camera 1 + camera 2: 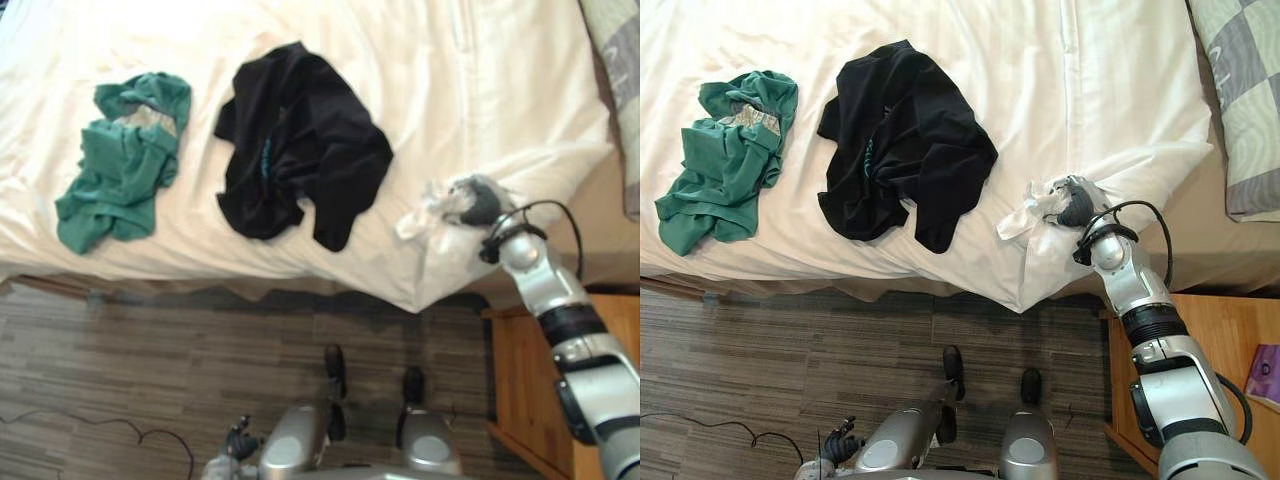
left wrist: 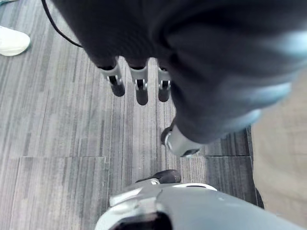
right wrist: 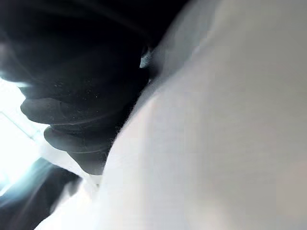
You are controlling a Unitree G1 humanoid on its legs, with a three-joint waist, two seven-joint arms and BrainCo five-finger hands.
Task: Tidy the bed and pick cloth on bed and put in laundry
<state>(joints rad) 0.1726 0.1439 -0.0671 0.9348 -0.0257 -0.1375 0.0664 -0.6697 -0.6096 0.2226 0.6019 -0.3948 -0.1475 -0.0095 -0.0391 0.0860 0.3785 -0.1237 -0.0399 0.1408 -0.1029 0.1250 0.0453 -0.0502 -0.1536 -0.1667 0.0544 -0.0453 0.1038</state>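
A crumpled green cloth (image 1: 122,160) lies on the left of the bed, and a black cloth (image 1: 298,145) is spread beside it near the middle. Both rest on the white duvet (image 1: 450,90). My right hand (image 1: 473,202) is at the duvet's near right corner by the bed's edge, its fingers curled into a bunched fold of the white duvet (image 1: 1025,218). In the right wrist view the white cloth (image 3: 216,143) presses close against the hand's dark cover. My left hand (image 2: 139,86) hangs low over the floor with straight fingers and holds nothing.
A wooden nightstand (image 1: 1205,335) stands right of the bed, under my right arm, with a purple item (image 1: 1265,372) on it. A checked pillow (image 1: 1240,90) lies at the bed's far right. A person's white shoe (image 2: 12,40) rests on the grey plank floor (image 1: 150,360).
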